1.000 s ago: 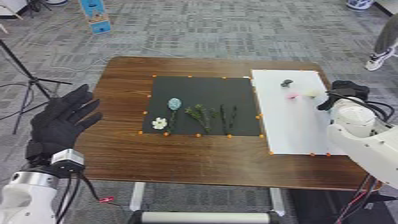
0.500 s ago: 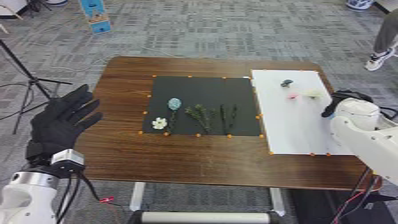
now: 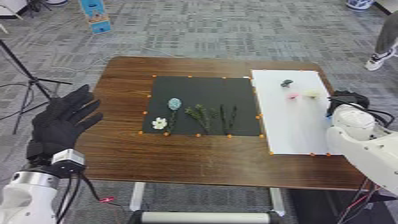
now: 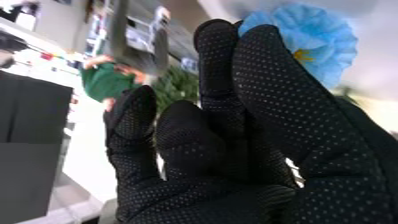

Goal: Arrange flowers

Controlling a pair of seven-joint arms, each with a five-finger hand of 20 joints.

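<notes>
Noting a blue flower with a yellow center (image 4: 329, 42), pinched at the thumb and fingertips of the right hand (image 3: 348, 98), over the right edge of the white sheet (image 3: 298, 130). Marking the left hand (image 3: 60, 117) off the counter's (image 3: 222, 162) left side, with straight fingers spread apart. On the black mat (image 3: 213, 90), from left to right: a white flower (image 3: 159, 123) low in the corner, then a speckled pale-blue bloom (image 3: 174, 103) upright on a stem toward the near edge, green leafy sprigs (image 3: 201, 118), and dark thin stems (image 3: 227, 119) lying side by side. On the white sheet, just beside the mat: a small pink bloom (image 3: 292, 96), near it a pale-yellow one (image 3: 311, 93), and farther back a small dark piece (image 3: 286, 83), too small to name. Along the borders of mat and sheet, small orange markers (image 3: 199, 135).
</notes>
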